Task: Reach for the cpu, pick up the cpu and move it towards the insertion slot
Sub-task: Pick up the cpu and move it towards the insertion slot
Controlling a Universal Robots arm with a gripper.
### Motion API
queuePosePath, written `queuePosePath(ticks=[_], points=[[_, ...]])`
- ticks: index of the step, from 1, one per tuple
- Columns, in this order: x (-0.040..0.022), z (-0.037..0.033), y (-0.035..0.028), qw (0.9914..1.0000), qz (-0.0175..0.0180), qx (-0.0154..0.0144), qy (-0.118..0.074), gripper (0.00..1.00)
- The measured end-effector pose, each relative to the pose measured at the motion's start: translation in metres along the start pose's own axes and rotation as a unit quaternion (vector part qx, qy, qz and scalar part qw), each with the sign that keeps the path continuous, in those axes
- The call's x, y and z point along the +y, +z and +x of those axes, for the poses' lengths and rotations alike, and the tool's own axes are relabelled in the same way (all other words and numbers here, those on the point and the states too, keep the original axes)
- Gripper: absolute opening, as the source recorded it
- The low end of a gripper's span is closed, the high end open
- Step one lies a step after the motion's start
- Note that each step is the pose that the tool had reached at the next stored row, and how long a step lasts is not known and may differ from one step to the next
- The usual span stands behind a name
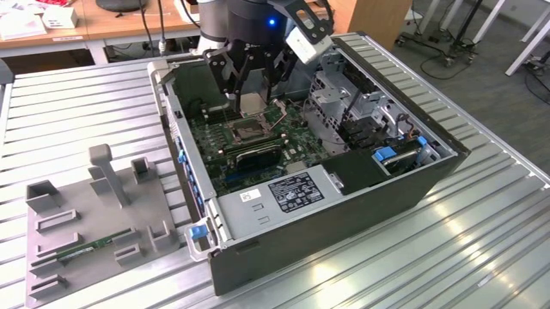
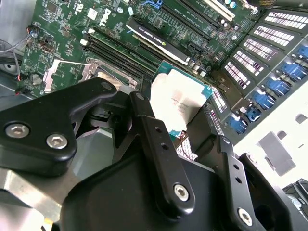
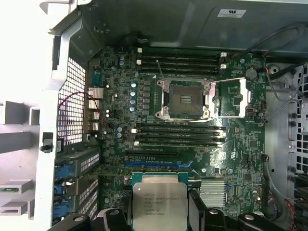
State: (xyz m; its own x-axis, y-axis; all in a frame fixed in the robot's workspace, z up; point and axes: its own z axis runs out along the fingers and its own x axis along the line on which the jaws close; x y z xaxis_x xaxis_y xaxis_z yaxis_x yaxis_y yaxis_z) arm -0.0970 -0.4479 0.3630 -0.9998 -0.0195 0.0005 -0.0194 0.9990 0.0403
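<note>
One cpu (image 3: 158, 201), one insertion slot (image 3: 186, 98) and one end effector (image 1: 251, 96) make up the work here. The single open computer case (image 1: 447, 154) lies on its side on the ribbed metal tabletop (image 1: 481, 244), with one green motherboard (image 3: 240, 159) facing up inside it. One grey fixture tray (image 1: 94, 219) sits on the tabletop toward the exterior view's left, close beside the case, and one green memory stick (image 1: 86, 248) lies in it.

The end effector holds the cpu: its two black fingers (image 2: 159, 144) are closed narrowly on the chip's opposite edges, with the pale silvery face showing between them. In the second wrist view the cpu (image 2: 180, 96) sticks out past the fingertips, raised above the board and not touching it. In the exterior view the cpu (image 1: 251, 103) hangs inside the case just above and beside the insertion slot (image 1: 247, 129).

The insertion slot is a square metal frame with a dark centre, and its load plate (image 3: 234, 98) is swung open beside it. Long dark memory slots (image 3: 180, 134) run in parallel rows on both sides of the insertion slot. In the first wrist view the cpu lies apart from the slot, with one bank of those rows between them.
</note>
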Motion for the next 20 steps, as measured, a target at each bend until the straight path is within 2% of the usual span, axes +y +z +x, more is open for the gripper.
queuePosePath(ticks=[8,20], points=[[0.0,-0.0032,0.0,1.0,0.0,0.0,0.0,0.54],[-0.0001,-0.0219,0.0006,1.0,-0.0001,0.0,0.0,0.54]])
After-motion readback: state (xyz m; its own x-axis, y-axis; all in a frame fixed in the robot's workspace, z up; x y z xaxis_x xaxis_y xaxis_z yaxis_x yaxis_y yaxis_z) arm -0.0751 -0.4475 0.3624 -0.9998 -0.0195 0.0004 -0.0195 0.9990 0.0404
